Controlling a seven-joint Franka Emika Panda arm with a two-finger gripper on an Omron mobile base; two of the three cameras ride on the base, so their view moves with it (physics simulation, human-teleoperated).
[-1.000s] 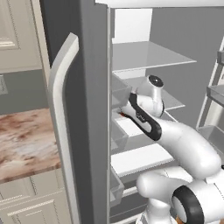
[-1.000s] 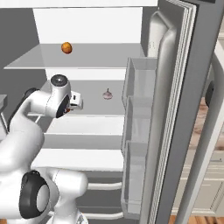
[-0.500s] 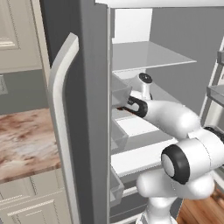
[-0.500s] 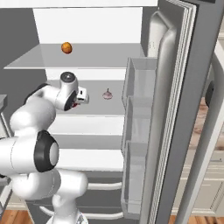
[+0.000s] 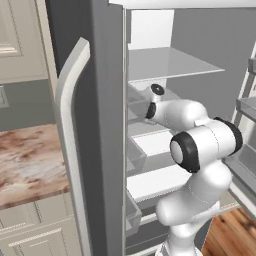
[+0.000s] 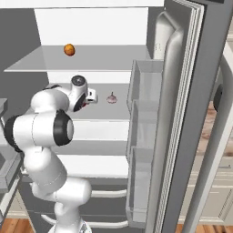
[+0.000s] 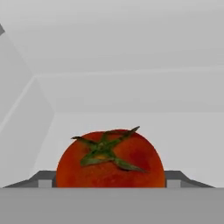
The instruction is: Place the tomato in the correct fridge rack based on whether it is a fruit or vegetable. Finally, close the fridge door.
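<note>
One tomato (image 7: 110,159), stem up, sits pinched between the gripper (image 7: 110,183) tips inside the fridge (image 6: 91,27) at the middle shelf (image 6: 109,113), and being small, smooth, round and likely squishy, it probably wants gentle pressure across its widest part.

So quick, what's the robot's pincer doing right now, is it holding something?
Pincer: closed on the tomato, holding it inside the fridge.
</note>
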